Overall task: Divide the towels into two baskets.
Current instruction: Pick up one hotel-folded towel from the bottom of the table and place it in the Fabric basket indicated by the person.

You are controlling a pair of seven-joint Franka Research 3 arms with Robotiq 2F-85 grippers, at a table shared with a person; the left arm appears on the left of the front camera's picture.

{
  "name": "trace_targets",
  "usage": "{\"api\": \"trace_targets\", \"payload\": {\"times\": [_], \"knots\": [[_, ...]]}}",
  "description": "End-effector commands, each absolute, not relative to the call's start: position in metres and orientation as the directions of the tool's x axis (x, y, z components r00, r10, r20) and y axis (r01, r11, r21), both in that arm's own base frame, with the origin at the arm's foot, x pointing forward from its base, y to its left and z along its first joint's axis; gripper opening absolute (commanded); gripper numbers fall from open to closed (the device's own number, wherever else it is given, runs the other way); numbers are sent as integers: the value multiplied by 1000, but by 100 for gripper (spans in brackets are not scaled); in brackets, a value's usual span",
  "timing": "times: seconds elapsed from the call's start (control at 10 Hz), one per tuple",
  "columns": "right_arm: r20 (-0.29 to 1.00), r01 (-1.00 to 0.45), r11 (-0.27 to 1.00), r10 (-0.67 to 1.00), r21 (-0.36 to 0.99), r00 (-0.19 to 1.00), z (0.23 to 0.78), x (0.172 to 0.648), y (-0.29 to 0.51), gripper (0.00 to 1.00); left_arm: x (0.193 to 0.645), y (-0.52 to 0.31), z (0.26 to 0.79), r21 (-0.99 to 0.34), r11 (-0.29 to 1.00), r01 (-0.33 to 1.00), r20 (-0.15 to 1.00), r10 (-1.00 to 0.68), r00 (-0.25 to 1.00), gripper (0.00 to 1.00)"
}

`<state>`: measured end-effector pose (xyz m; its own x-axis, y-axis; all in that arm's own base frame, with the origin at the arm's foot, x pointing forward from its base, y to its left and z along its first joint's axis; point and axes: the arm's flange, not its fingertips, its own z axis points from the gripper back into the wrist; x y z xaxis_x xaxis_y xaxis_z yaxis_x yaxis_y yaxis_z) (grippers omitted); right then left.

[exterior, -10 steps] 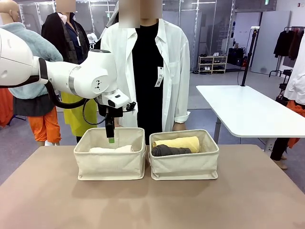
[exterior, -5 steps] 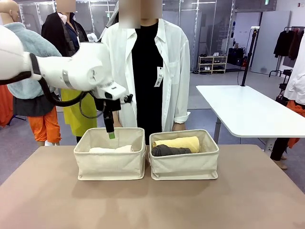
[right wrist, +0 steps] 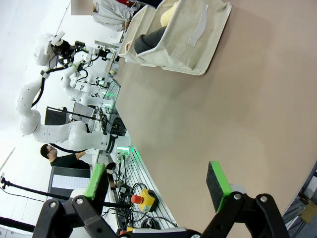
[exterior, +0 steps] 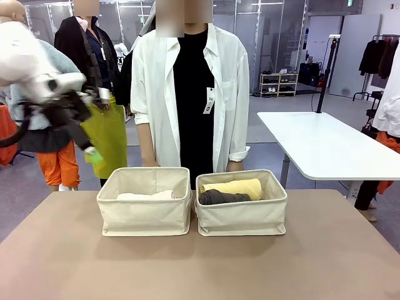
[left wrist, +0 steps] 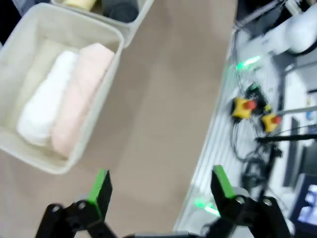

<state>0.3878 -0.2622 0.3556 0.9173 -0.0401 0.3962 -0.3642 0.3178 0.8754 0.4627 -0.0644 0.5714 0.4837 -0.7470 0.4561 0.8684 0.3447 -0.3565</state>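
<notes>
From the front, the left gripper (exterior: 92, 155) is hanging blurred, up and left of two baskets: the left basket (exterior: 144, 209) is holding two pale towels, the right basket (exterior: 242, 211) a yellow towel (exterior: 232, 187) and grey towel (exterior: 223, 198), long axes left-right. Left wrist cam: fingers spread wide, empty, the white towel (left wrist: 45, 103) and cream towel (left wrist: 79, 96) lying parallel. Right wrist cam: the right gripper (right wrist: 158, 185) is gaping empty too.

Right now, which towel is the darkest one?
The dark grey towel, lying at the front of the right basket beside the pale yellow towel. The left basket holds the white towel and the cream towel.
</notes>
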Motion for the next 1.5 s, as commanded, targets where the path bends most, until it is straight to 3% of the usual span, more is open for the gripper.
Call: {"api": "trace_targets", "payload": {"times": [0.0,0.3,0.7,1.0,1.1,1.4], "knots": [[388,-357,327,-31,875,921,358,383,-258,100,437,5,552,-490,366,791,611,-503,612,100],[388,-357,327,-31,875,921,358,383,-258,100,409,146,493,-722,256,642,615,-187,766,100],[388,-357,327,-31,875,921,358,383,-258,100,403,257,443,-814,209,541,547,-32,836,100],[388,-357,327,-31,875,921,358,383,-258,100,423,281,420,-844,171,508,513,-19,858,100],[388,-357,327,-31,875,921,358,383,-258,100,401,269,421,-832,229,506,515,-19,857,100],[388,-357,327,-31,875,921,358,383,-258,100,401,269,421,-832,229,506,515,-19,857,100]]}}
